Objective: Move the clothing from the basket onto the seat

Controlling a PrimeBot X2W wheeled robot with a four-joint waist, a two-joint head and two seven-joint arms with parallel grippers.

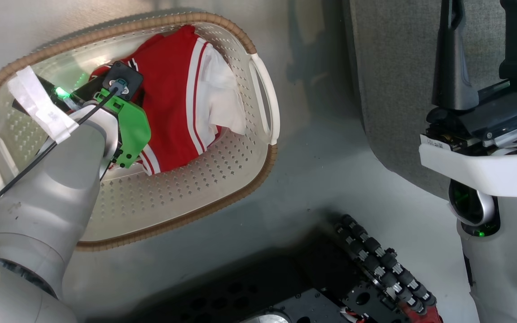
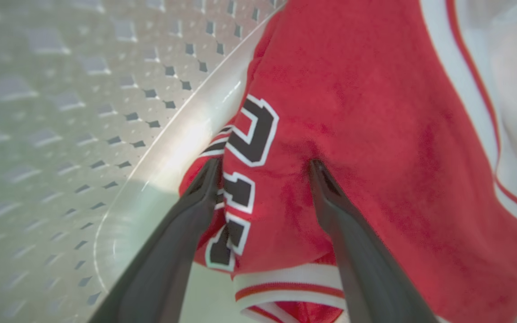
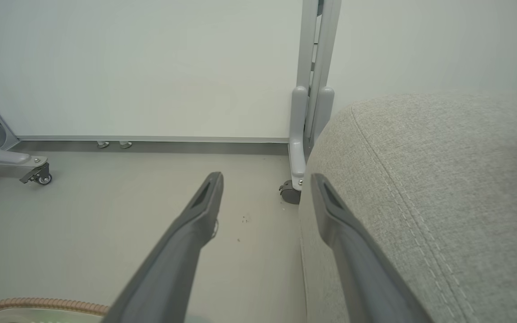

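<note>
Pale grey floor (image 1: 321, 148) carries the basket (image 1: 106, 33), with the red clothing (image 1: 173, 89) heaped inside. The left gripper (image 2: 265, 165), hidden under its wrist from the head, spreads wide, tips just over the fabric; the dark lettering is folded and unreadable. The right gripper (image 3: 265, 177) gapes empty beside the seat (image 3: 442, 179).

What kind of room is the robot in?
Probably a test room set up like a home: a plain partition on a wheeled frame, a pale floor, plus a grey seat and a laundry basket.
</note>
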